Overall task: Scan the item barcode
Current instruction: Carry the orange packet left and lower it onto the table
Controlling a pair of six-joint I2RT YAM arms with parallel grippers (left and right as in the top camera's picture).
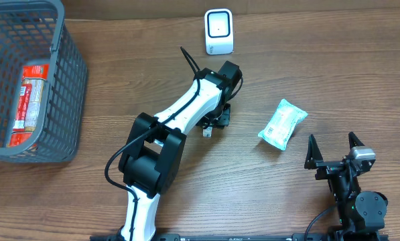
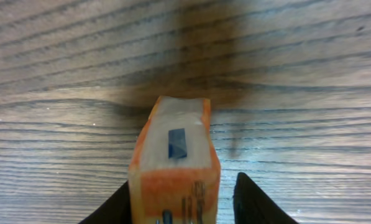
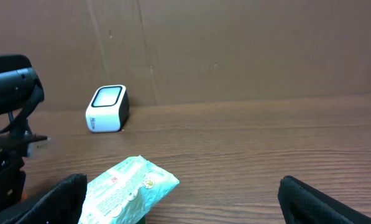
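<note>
Brown wood-grain table [image 1: 287,53], plain cardboard wall [image 3: 235,50] behind. The small orange-and-white box [image 2: 176,155], blue mark on top, is mid-table between the left gripper [image 2: 184,183] fingers. They're half-open, with a gap on one side. The right gripper [image 1: 332,142] gapes wide, empty.

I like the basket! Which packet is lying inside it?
The red packet, in the grey basket at the far left. The pale green packet lies on the open table, and the orange-edged packet sits between the jaws of the left gripper.

My left arm [image 1: 186,104] is white with black joints and a black cable [image 1: 190,59]; my right arm [image 1: 352,191] looks mostly black.
</note>
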